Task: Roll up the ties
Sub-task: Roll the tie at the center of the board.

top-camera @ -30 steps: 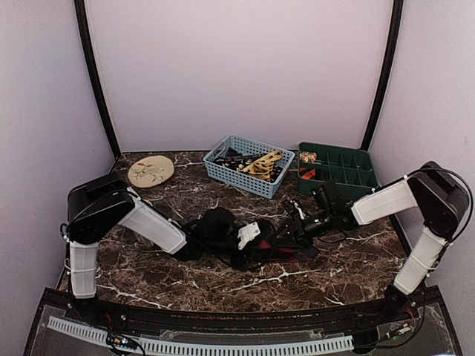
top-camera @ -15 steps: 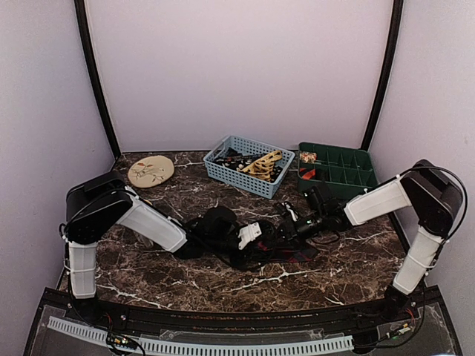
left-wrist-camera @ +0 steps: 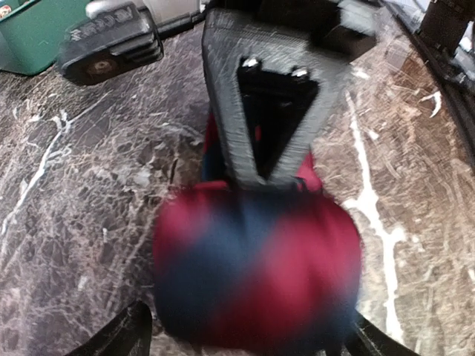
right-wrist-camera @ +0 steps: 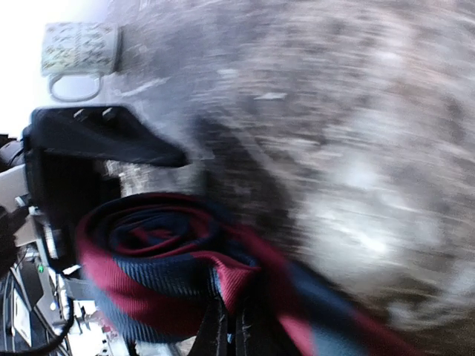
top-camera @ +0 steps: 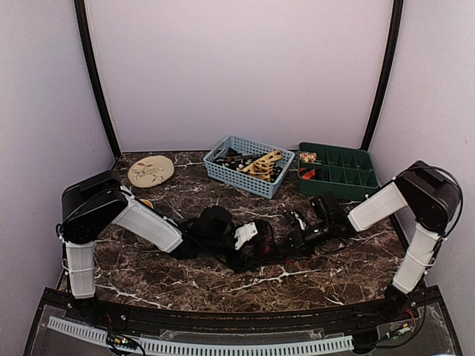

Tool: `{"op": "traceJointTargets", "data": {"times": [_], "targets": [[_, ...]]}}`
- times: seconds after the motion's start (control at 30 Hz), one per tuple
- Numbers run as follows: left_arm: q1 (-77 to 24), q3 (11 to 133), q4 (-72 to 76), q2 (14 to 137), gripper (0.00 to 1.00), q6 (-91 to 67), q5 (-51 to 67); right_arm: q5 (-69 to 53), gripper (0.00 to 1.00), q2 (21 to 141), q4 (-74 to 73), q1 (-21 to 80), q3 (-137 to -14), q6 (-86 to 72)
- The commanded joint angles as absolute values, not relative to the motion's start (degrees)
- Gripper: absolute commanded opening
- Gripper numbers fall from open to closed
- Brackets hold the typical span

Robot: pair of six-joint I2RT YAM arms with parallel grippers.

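The right jaws are pinching shut on the loose tail of the striped tie (right-wrist-camera: 148,282). The left jaws are standing wide, with a finger (left-wrist-camera: 128,337) on each side of the rolled part; through the blur you cannot tell whether they are touching it. The tie is lying mid-desk (top-camera: 185,285) between the left arm (top-camera: 145,222) and the right arm (top-camera: 382,204). With nothing clamping the coil, it is probably wanting to spring loose. You should be drawing the tail gently taut and closing the left jaws squarely across the coil before turning it. The unrolled tail is running lengthwise from the coil toward the right arm, roughly left to right across the desk. The coil's spiral end is facing the right wrist camera.
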State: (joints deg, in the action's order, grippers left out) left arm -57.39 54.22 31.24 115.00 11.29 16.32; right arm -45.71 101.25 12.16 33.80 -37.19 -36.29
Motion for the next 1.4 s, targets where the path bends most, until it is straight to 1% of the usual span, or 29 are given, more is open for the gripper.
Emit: {"op": "traceJointTargets", "data": {"times": [0.0,0.27,0.4,0.47,0.53,0.6,0.63,0.7,0.73,0.8,0.9,0.93,0.97,1.13,1.2,1.3,1.33,1.37], "targets": [[-57.3,50.18,40.02,113.1,0.84,6.3,20.13,-38.98,0.0,104.61,7.99,32.72,-33.27,-32.59],[-57.3,50.74,53.29,119.21,0.85,-1.78,23.16,-37.66,0.0,106.84,8.93,32.71,-32.05,-30.94],[-57.39,52.83,56.96,122.3,0.82,-3.21,22.51,-37.78,0.0,106.97,9.25,32.77,-32.17,-30.94],[-57.39,54.66,55.71,123.88,0.75,-2.61,22.82,-38.15,0.0,106.83,9.23,32.75,-32.17,-30.94],[-57.46,56.21,53.55,124.75,0.64,-1.09,23.86,-38.44,0.0,106.1,8.97,32.72,-32.41,-31.1],[-57.65,56.23,50.99,124.45,0.51,1.31,24.11,-39.0,0.01,104.53,8.38,32.74,-32.64,-31.18],[-57.8,56.24,48.73,124.12,0.44,2.69,24.05,-39.36,0.03,103.65,7.94,32.66,-32.83,-31.39],[-58.19,56.26,43.56,123.3,0.34,5.88,23.67,-40.55,0.12,101.19,6.42,32.2,-33.88,-32.1],[-58.47,56.09,41.3,122.77,0.31,7.44,23.22,-41.25,0.17,99.74,5.54,32.09,-34.56,-32.68],[-58.79,55.33,37.73,121.84,0.26,9.27,22.09,-42.14,0.25,96.28,3.53,31.95,-36.2,-33.3],[-58.8,54.05,36.39,120.97,0.23,9.28,21.1,-44.02,0.29,92.72,0.95,31.97,-38.89,-33.9],[-58.8,53.9,36.34,120.99,0.23,8.97,20.91,-44.77,0.28,91.92,0.39,31.95,-39.34,-33.99],[-58.8,53.88,36.16,121.02,0.23,8.7,20.65,-44.98,0.26,91.8,-0.1,32.04,-39.6,-34.09],[-58.56,53.73,37.4,121.4,0.21,7.16,20.61,-45.45,0.09,89.11,-0.79,32.03,-36.77,-33.85],[-58.33,53.87,37.6,121.67,0.19,6.74,21.01,-45.24,0.04,89.44,-0.55,32.08,-35.13,-33.43],[-58.11,53.83,37.88,121.82,0.18,6.5,21.43,-44.42,0.02,89.67,-0.1,32.06,-33.69,-32.95],[-58.1,53.79,37.87,121.82,0.18,6.5,21.61,-43.74,0.03,89.88,-0.41,32.08,-33.71,-32.53],[-58.05,53.87,37.88,121.82,0.18,6.57,21.76,-43.14,0.08,90.22,-0.85,32.08,-33.88,-32.18]]}}
